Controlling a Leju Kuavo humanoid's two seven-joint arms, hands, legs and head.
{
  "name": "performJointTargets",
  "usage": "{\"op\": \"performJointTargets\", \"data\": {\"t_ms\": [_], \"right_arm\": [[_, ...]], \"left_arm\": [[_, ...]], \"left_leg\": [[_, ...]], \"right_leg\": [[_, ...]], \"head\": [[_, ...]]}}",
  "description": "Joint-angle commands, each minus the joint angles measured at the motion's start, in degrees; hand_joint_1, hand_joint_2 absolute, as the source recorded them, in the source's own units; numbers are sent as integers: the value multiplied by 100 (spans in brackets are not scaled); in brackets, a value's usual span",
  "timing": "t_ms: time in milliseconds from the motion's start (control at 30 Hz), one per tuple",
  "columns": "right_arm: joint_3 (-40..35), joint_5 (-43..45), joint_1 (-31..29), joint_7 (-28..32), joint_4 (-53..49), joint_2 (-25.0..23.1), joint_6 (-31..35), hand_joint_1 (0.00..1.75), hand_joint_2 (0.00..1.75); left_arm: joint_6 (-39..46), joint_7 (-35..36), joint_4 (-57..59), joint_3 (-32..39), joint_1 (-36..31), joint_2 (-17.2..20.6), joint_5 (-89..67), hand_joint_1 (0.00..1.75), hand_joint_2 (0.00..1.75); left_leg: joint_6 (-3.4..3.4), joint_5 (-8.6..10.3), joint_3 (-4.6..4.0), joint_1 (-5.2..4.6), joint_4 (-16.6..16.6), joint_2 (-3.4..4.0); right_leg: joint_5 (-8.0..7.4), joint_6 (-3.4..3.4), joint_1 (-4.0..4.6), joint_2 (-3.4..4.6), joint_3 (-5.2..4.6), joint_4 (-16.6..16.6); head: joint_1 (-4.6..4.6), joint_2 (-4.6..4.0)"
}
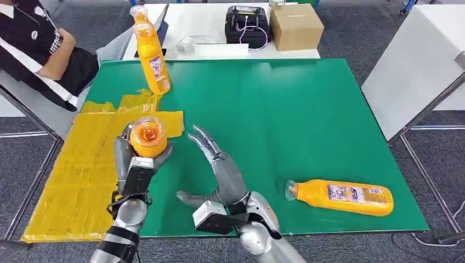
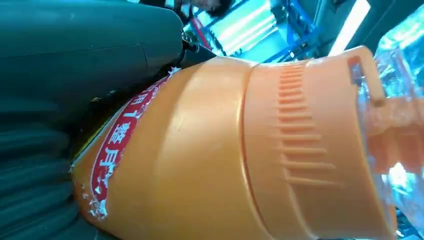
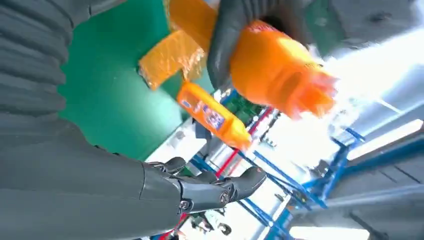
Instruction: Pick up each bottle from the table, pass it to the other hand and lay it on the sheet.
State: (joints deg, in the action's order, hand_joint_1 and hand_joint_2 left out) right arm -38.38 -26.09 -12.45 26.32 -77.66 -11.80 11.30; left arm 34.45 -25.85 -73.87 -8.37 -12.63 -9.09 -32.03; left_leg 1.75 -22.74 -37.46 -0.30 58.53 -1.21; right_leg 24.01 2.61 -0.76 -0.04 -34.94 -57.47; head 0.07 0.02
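Above the sheet's (image 1: 82, 181) edge, left hand (image 1: 140, 156) gripping an upright bottle (image 1: 148, 137); right hand (image 1: 216, 164) beside, fingers spread.

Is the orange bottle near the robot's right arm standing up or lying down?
Lying down: the bottle rests on its side on the green table.

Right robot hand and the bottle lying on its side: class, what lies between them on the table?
Only bare green mat in the head view: the right robot hand is open, apart from the lying bottle.
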Motion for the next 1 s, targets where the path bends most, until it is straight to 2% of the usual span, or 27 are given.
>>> {"op": "performJointTargets", "data": {"t_ms": [33, 100, 133, 167, 300, 333, 367, 400, 500, 833, 1000], "right_arm": [[507, 531, 335, 8, -1896, 1002, 77, 0, 175], [741, 1015, 253, -67, -1997, 1285, -242, 0, 175], [849, 1015, 234, 80, -2035, 1330, -258, 0, 175], [920, 1096, 213, 240, -2127, 1382, -311, 0, 175], [1040, 1063, 208, 240, -2409, 1605, -419, 0, 175], [1061, 1065, 192, 240, -2399, 1624, -410, 0, 175], [1057, 1049, 167, 231, -2372, 1671, -388, 0, 175], [1048, 1047, 132, 225, -2330, 1708, -381, 0, 175], [1020, 1079, 7, 170, -2092, 1826, -440, 0, 175], [1003, 1072, 14, 170, -1996, 1857, -445, 0, 175], [910, 1072, 88, 174, -1926, 1824, -431, 0, 175]], "left_arm": [[555, 1091, 1508, 699, -613, 348, -3933, 175, 175], [555, 1483, 1788, 886, -679, 578, -4950, 175, 175], [555, 1607, 2030, 620, -819, 823, -4687, 175, 175], [555, 1702, 2339, 656, -976, 819, -4968, 175, 175], [555, 2253, 2907, 423, -1331, 1028, -5797, 175, 175], [555, 2423, 2975, 165, -1361, 1165, -5797, 175, 175], [555, 2991, 3155, -669, -1501, 1486, -5797, 175, 175], [555, 3339, 3271, -1175, -1607, 1673, -5797, 175, 175], [555, 3791, 3643, -1976, -1901, 2000, -5797, 175, 175], [555, 3805, 3709, -1970, -2002, 2038, -5797, 175, 175], [555, 3763, 3729, -1756, -2123, 1926, -5797, 175, 175]], "left_leg": [[-7, -4, 22, 7, -5, -15], [-7, -9, 31, 9, -6, 0], [-5, -5, 24, 5, -6, 3], [-5, -3, 21, 3, -7, 2], [-10, -4, 23, 10, -1, -6], [-8, -2, 16, 8, 0, -7], [-5, -1, 12, 4, -1, -5], [-9, -4, 25, 7, -3, -7], [-11, -5, 24, 10, 0, -3], [-8, -5, 16, 6, 2, 8], [-11, -6, 16, 10, 4, 6]], "right_leg": [[7, -5, 8, -20, 32, 12], [6, -5, 10, -6, 42, 17], [3, -4, 6, -4, 32, 14], [2, -4, 5, -5, 29, 12], [5, -8, 12, -17, 33, 10], [3, -5, 9, -16, 25, 7], [1, -3, 4, -11, 18, 6], [6, -6, 8, -16, 34, 10], [6, -5, 11, -12, 33, 9], [3, -2, 7, 1, 22, 4], [4, -5, 11, -2, 26, 5]], "head": [[0, 0], [0, 0], [0, 0], [0, 0], [0, 0], [0, 0], [-2, 0], [0, 0], [-2, 0], [0, 0], [0, 0]]}}
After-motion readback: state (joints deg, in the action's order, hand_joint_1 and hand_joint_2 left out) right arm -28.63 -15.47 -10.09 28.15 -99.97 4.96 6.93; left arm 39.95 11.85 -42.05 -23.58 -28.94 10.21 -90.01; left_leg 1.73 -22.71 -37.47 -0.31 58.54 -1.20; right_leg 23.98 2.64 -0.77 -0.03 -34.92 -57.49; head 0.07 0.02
